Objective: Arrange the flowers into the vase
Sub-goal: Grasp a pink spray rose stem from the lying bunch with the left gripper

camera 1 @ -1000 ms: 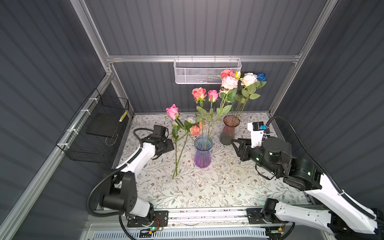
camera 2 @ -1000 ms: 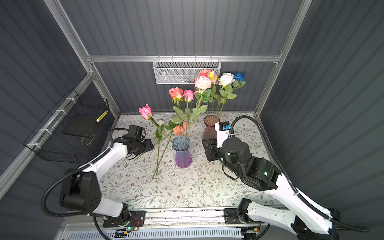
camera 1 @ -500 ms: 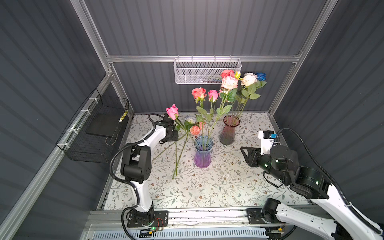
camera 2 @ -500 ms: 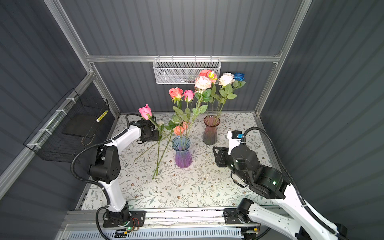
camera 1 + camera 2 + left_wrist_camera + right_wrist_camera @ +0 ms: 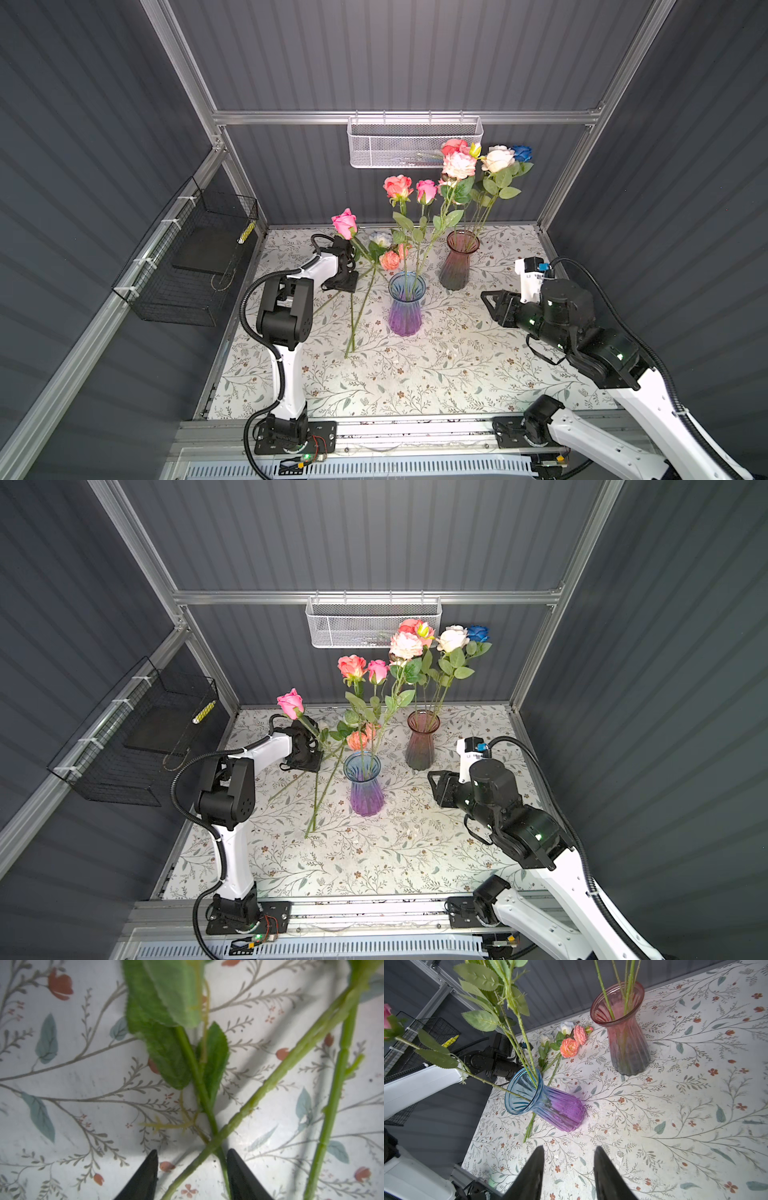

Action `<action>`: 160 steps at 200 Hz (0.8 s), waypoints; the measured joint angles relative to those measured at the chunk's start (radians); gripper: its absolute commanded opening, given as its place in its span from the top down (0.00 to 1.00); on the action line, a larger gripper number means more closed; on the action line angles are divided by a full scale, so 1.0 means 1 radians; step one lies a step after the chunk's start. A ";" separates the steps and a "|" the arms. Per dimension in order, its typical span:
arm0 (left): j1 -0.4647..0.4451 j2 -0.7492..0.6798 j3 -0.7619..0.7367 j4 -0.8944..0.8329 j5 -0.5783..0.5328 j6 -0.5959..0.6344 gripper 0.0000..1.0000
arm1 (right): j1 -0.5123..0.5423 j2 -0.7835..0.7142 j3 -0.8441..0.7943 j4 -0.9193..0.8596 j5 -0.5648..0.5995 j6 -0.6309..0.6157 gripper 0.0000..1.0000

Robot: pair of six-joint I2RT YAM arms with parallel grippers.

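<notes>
- Stems (image 5: 268, 1084) of two loose flowers are crossing between the fingers of the left gripper (image 5: 191, 1152). Its jaws are standing apart and are not clamping either one.
- A third stem (image 5: 334, 1101) is lying off to one side of that gripper, outside its jaws.
- A coral rose (image 5: 390, 260) and a pale blue-white rose (image 5: 380, 238) are resting on the floral tablecloth (image 5: 457, 365) just past the left gripper, on the side of the blue-purple vase (image 5: 560, 1109).
- A pink rose (image 5: 345, 224) is leaning out of that vase, and its head is hanging above the left gripper.
- The right gripper (image 5: 568, 1150) is hovering with its jaws parted and nothing between them.
- The blue-purple vase is standing ahead of the right gripper's fingertips. The pink vase (image 5: 629, 1047), which is holding upright roses (image 5: 459, 164), is farther ahead.
</notes>
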State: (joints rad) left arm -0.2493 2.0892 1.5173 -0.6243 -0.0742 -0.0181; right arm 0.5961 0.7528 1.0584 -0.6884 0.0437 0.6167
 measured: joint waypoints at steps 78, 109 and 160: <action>0.009 -0.146 -0.191 0.018 0.053 -0.065 0.82 | 0.000 -0.088 -0.020 0.021 -0.049 0.042 0.59; 0.009 -0.212 -0.242 0.014 0.074 -0.076 0.92 | 0.000 -0.105 -0.020 0.030 -0.068 0.072 0.60; 0.005 -0.316 -0.284 0.003 0.116 -0.088 0.57 | 0.000 -0.129 -0.021 0.030 -0.084 0.104 0.59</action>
State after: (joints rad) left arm -0.2447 1.7733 1.2335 -0.6216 0.0422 -0.1062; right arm 0.5961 0.6243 1.0378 -0.6586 -0.0402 0.7204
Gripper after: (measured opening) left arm 0.370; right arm 0.405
